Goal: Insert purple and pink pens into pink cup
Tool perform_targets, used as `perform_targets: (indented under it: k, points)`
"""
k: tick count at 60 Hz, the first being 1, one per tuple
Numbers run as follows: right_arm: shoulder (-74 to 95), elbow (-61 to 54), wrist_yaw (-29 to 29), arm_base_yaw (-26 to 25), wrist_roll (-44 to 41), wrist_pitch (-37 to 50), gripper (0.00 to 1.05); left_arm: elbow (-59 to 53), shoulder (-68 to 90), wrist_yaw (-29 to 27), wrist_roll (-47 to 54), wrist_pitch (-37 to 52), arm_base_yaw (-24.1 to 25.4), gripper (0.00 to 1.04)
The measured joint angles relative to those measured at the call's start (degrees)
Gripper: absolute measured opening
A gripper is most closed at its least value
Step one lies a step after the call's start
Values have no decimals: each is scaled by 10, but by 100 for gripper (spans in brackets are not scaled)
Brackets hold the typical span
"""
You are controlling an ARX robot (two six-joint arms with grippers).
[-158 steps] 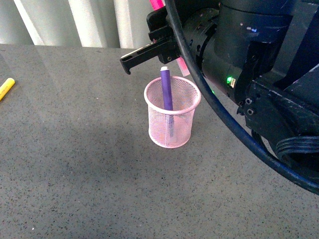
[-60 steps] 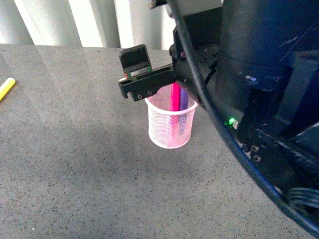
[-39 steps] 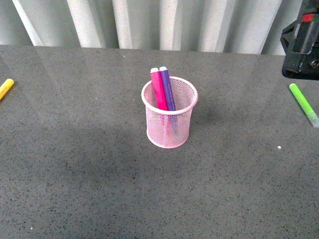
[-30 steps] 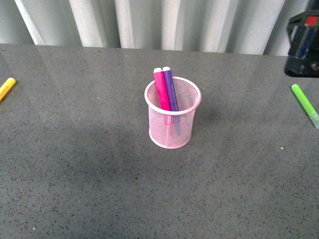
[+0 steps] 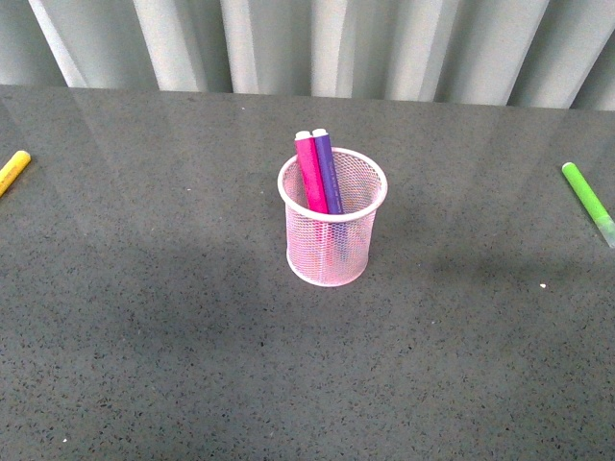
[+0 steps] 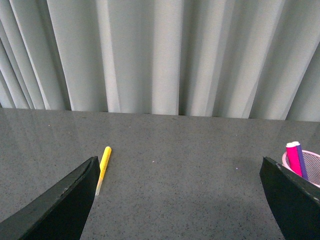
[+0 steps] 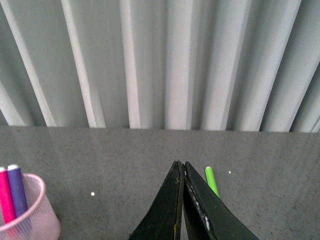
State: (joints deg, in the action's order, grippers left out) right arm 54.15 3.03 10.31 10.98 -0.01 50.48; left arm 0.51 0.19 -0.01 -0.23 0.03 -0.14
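Front view: pink cup (image 5: 332,230) holds pink pen (image 5: 309,173) and purple pen (image 5: 327,171) — left tool (image 6: 175,200) wide, right tool (image 7: 182,200) closed, empty.

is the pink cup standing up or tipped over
Standing up. The pink cup rests on its base with its rim on top, and the two pens lean inside it.

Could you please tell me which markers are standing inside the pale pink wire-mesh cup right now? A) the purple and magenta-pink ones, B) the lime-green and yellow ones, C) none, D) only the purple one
A: in the front view the deep purple marker and the bright magenta-pink marker lean side by side inside the pale pink wire-mesh cup, while the lime-green marker and the yellow marker lie on the table.
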Motion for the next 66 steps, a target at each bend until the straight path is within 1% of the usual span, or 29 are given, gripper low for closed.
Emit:
perform_targets:
  k: [20, 21, 23, 25, 30, 47, 66]
  points:
    - [-153, -17, -47, -51, 0, -130, 3, 0, 0, 0, 0, 0, 0, 98]
    - [-158, -17, -54, -55, 0, -134, 3, 0, 0, 0, 0, 0, 0, 98]
    - [-176, -17, -87, -76, 0, -150, 3, 0, 0, 0, 0, 0, 0, 98]
    - [-189, -17, -98, -90, 0, -162, 3, 0, 0, 0, 0, 0, 0, 98]
    - [-221, -18, -99, -106, 0, -189, 3, 0, 0, 0, 0, 0, 0, 98]
    - [-319, -18, -102, -108, 0, -282, 3, 0, 0, 0, 0, 0, 0, 98]
    - [-391, -18, -102, -108, 0, -353, 3, 0, 0, 0, 0, 0, 0, 98]
